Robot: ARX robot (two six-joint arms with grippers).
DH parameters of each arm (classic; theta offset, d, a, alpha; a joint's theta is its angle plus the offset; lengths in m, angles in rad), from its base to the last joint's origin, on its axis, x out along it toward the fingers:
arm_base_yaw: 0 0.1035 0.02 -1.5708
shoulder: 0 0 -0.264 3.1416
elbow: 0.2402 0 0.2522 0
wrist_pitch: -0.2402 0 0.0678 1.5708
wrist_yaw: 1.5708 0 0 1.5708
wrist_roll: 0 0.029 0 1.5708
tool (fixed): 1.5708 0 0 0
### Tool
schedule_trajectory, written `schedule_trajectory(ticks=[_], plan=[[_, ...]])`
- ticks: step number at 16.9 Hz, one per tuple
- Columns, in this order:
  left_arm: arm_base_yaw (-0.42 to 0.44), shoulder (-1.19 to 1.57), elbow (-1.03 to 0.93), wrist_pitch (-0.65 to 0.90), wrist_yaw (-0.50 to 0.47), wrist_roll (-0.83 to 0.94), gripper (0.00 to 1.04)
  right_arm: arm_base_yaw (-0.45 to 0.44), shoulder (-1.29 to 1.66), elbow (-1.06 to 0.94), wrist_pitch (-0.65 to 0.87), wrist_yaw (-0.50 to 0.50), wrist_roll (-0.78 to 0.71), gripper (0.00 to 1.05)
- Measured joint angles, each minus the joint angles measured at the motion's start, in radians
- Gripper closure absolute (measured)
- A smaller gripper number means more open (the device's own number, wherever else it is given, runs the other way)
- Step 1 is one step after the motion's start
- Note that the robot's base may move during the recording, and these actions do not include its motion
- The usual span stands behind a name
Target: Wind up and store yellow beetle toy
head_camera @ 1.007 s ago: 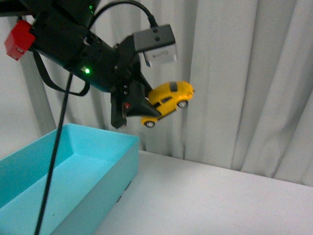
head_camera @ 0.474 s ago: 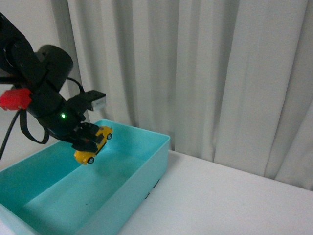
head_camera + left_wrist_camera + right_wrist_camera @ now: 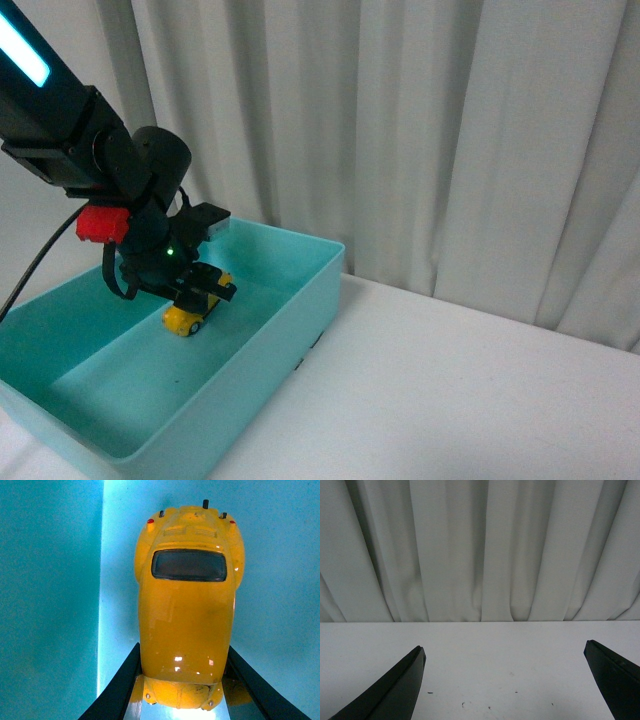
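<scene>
Left wrist view: yellow beetle toy [image 3: 187, 605] gripped inside left end effector [image 3: 184, 650].

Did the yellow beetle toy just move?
Yes: the yellow beetle toy, in the left gripper, came down from above the rim of the teal bin to low inside it.

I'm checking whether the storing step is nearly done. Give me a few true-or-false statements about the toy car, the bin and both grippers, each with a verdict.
1. The left gripper is shut on the toy car. True.
2. The toy car hangs outside the bin, over the table. False: it is low inside the bin, though whether it touches the floor cannot be told.
3. The right gripper holds a second toy. False: it is open and empty, above the table and facing the curtain.
4. The bin is turquoise and open-topped. True.
</scene>
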State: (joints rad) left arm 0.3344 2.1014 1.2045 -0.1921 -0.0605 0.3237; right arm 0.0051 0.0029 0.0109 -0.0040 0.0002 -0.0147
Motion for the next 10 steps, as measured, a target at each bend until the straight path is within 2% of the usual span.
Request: schedule_trajectory(ticks=[4, 6, 7, 10], plan=[[-0.005, 0.013, 0.017, 0.0, -0.001, -0.001, 0.67, 0.0, 0.0, 0.0, 0.0, 0.0, 0.0, 0.07], [-0.005, 0.014, 0.018, 0.0, 0.0, -0.002, 0.64, 0.0, 0.0, 0.0, 0.0, 0.0, 0.0, 0.07], [-0.005, 0.015, 0.018, 0.0, 0.002, -0.002, 0.59, 0.0, 0.0, 0.0, 0.0, 0.0, 0.0, 0.07], [-0.004, 0.029, 0.021, -0.006, -0.006, 0.016, 0.28, 0.0, 0.0, 0.0, 0.0, 0.0, 0.0, 0.07]])
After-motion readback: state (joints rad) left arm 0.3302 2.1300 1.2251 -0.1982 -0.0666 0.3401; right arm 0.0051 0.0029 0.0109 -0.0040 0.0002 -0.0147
